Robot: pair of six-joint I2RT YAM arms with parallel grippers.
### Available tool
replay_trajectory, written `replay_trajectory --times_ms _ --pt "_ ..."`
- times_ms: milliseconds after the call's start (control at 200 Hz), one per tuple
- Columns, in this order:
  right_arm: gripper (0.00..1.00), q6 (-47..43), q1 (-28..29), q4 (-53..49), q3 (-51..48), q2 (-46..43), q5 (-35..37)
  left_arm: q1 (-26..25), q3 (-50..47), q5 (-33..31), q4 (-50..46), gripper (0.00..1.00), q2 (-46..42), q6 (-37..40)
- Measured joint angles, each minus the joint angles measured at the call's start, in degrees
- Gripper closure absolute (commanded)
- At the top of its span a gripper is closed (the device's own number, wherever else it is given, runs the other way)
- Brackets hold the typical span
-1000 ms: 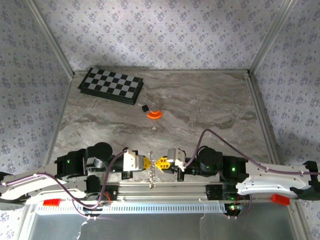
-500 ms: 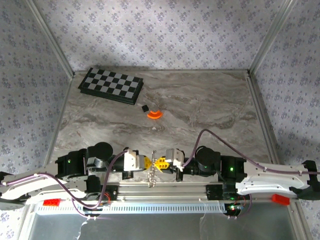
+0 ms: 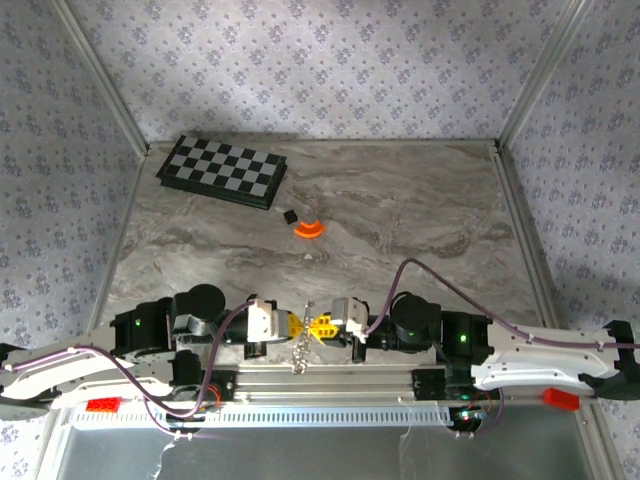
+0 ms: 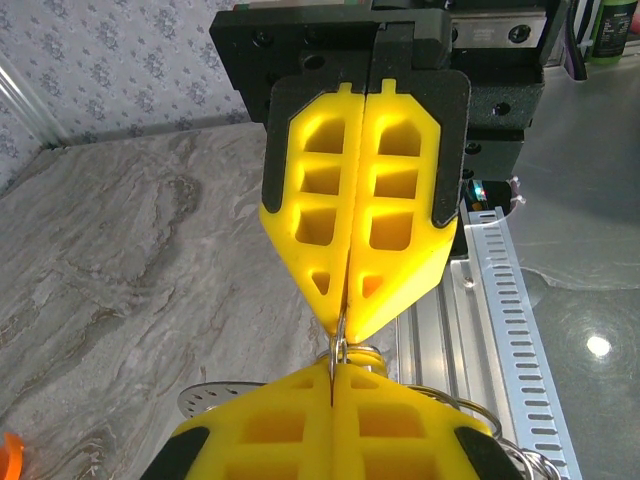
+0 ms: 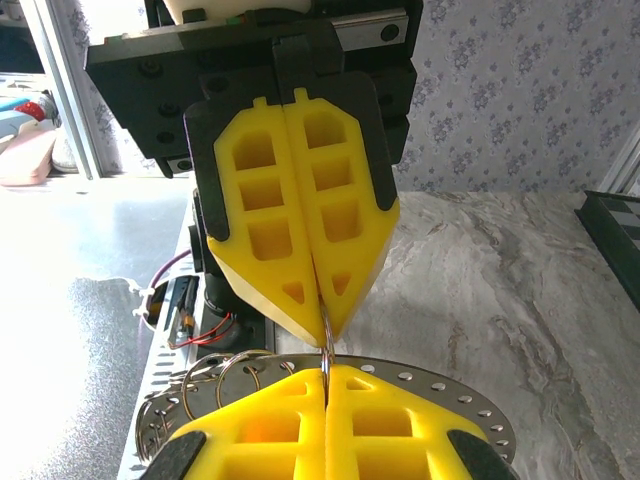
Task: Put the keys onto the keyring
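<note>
At the table's near edge my left gripper [image 3: 296,323] and right gripper [image 3: 318,324] meet tip to tip. Each is shut on the same thin silvery split ring [image 4: 341,348] of the keyring [image 3: 300,352], which hangs below them. In the left wrist view my left gripper [image 4: 332,375] is at the bottom and the right gripper [image 4: 343,320] faces it from above. In the right wrist view the keyring's perforated metal disc [image 5: 450,395] and several loose rings [image 5: 215,380] lie under my right gripper [image 5: 325,375]. The tiny yellow-orange key is hidden.
A black-and-grey checkered board [image 3: 222,170] lies at the back left. A small black cube [image 3: 290,215] and an orange cone-like disc [image 3: 309,229] sit mid-table. The slotted aluminium rail [image 3: 330,380] runs right under the grippers.
The right arm's wrist has crept slightly to the left. Both grippers stay shut, tip to tip, on the ring.
</note>
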Motion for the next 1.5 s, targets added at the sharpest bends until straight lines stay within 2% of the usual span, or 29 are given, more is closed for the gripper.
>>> replay_trajectory --times_ms 665,1499 --pt "1.00 -5.9 4.7 -2.6 0.0 0.4 6.6 0.0 0.0 0.0 -0.8 1.00 2.0 -0.5" --pt "1.00 -12.8 10.9 -2.6 -0.5 1.0 20.9 0.0 2.6 -1.4 -1.9 1.00 5.0 -2.2"
